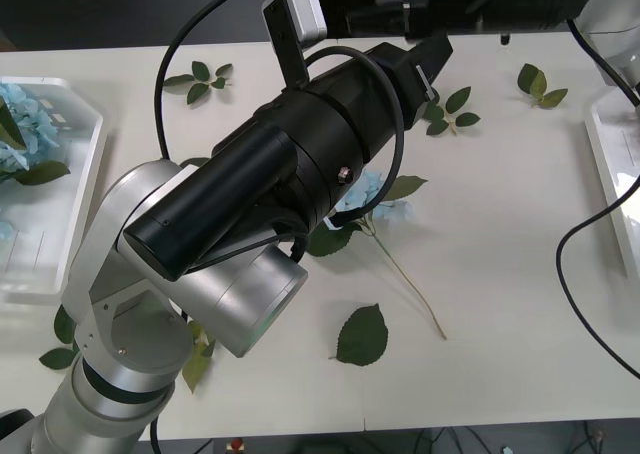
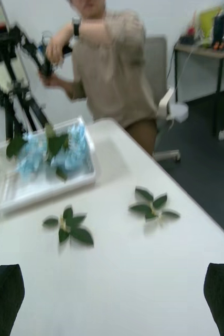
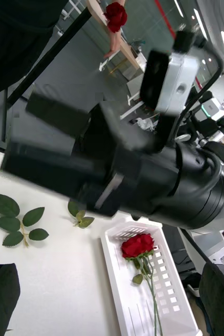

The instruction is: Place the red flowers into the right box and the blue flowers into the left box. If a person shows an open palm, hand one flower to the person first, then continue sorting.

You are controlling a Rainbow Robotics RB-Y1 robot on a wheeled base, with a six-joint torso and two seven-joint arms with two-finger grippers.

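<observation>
**blue flower mid-table, both grippers open and empty**

- blue flower (image 1: 372, 188) lies on the table (image 1: 500, 274) near the middle. its pale head is partly hidden under the left arm (image 1: 290, 184), and its thin stem runs toward the near right.
- left box (image 1: 85, 189), far left, already holds blue flowers (image 2: 72, 147). right box (image 3: 123, 283) holds two red flowers (image 3: 138, 245).
- left gripper (image 3: 110, 294): fingers spread wide, nothing between them, facing the right box.
- right gripper (image 2: 112, 296): fingers also wide apart and empty, above bare table, facing the left box.
- a loose leaf (image 1: 362, 336) lies near the stem's end. leaf sprigs (image 2: 70, 227) are scattered on the far side and are not to be sorted.

handling (judgement): the flower looks very light. the head is soft and fluffy and would crush or shed if pinched. the stem is thin, lies flat on the table, and is likely to slip or roll. best hold is on the stem just below the head and big leaves, so the head does not swing. the fingers must come right down to the tabletop.
</observation>
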